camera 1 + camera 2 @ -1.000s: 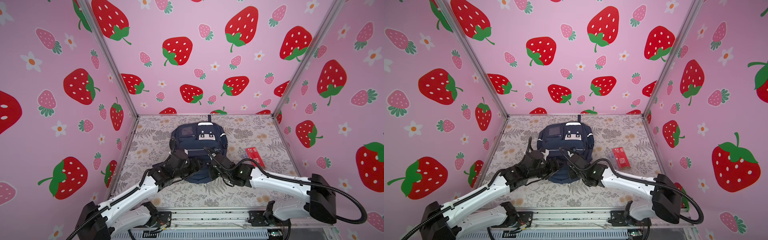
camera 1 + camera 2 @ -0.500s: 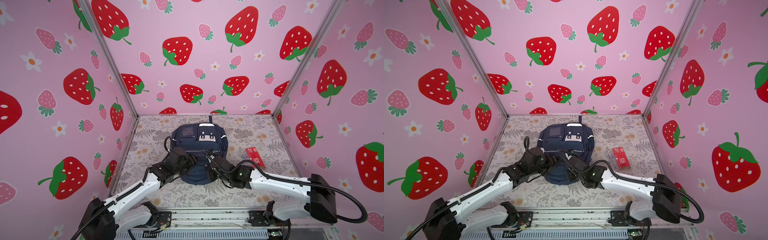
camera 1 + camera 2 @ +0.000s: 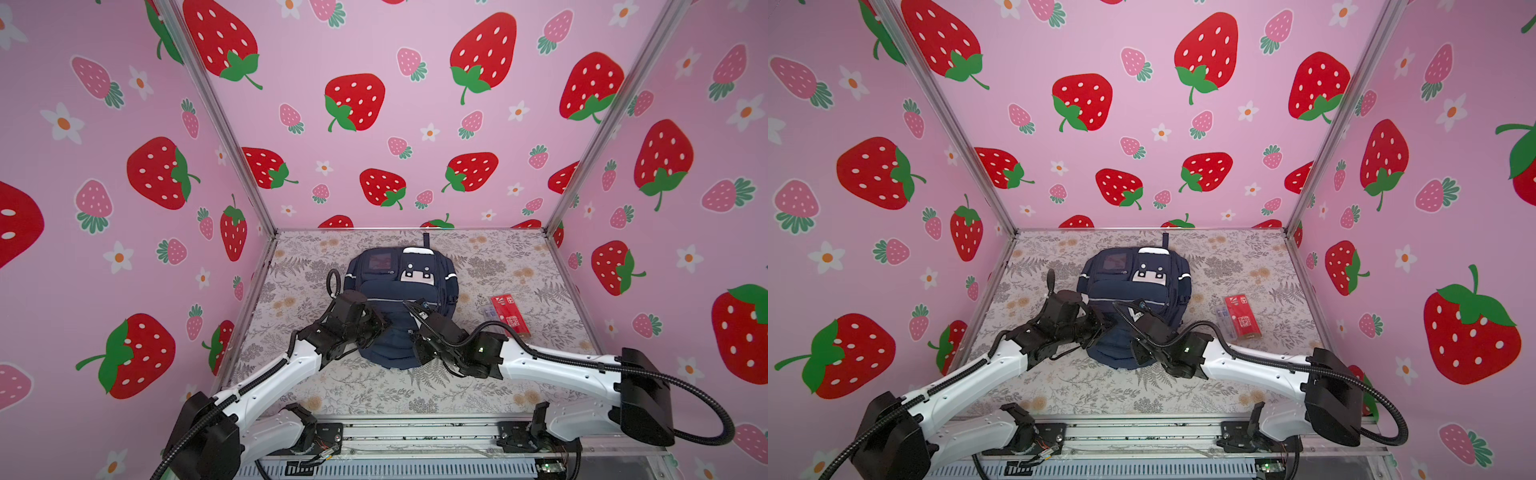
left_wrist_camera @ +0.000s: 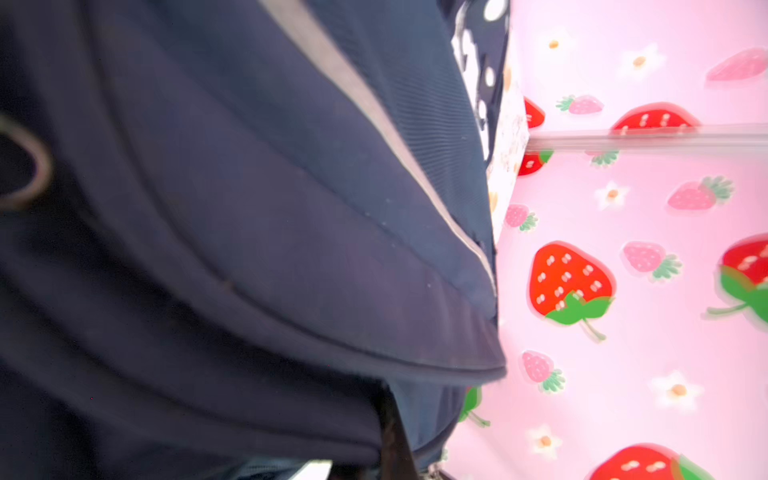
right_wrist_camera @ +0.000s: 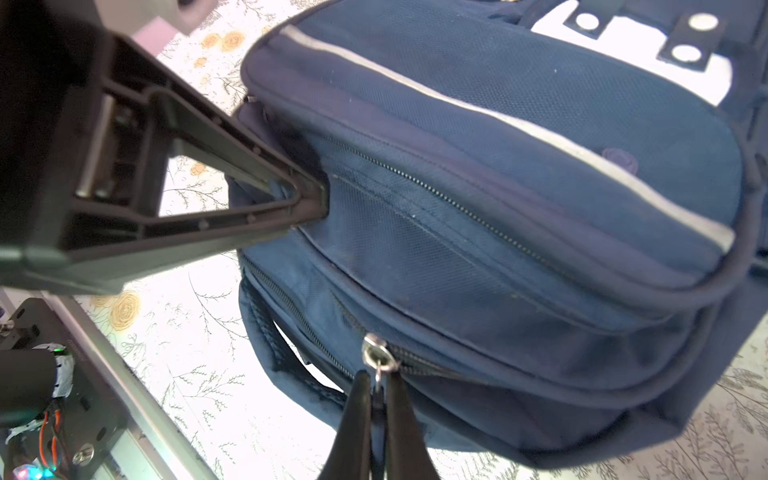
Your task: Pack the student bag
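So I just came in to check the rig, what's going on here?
Both arms are on the navy bag, which lies on the floral table. The right gripper is shut on a zip pull at the bag's near end. The left gripper is shut too, but empty, at the bag's side by the end of another zip. The zips in view look closed. A red packet lies on the table to the bag's right, untouched.

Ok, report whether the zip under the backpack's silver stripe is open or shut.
Shut: in the right wrist view the zip on the backpack shows meshed teeth, no gap.
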### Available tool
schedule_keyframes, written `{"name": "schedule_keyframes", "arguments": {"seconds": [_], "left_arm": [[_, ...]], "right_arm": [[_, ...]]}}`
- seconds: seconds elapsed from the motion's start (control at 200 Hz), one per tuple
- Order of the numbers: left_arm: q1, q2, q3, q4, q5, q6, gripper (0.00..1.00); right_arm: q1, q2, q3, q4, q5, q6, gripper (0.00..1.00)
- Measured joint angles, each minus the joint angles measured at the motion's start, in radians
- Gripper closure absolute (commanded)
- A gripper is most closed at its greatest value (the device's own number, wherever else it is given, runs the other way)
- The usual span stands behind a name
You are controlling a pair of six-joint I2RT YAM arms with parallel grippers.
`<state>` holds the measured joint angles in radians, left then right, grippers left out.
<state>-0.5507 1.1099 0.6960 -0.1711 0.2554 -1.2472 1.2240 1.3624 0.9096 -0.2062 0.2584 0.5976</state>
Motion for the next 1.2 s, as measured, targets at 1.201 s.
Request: {"name": "schedule_keyframes", "arguments": {"seconds": [1.201], "left_arm": [[0.240,-0.102,0.018,-0.143,0.166,0.222,1.00]], "right_arm": [[-0.547,0.076,0.042,0.003,-0.309,-0.274,1.00]]}}
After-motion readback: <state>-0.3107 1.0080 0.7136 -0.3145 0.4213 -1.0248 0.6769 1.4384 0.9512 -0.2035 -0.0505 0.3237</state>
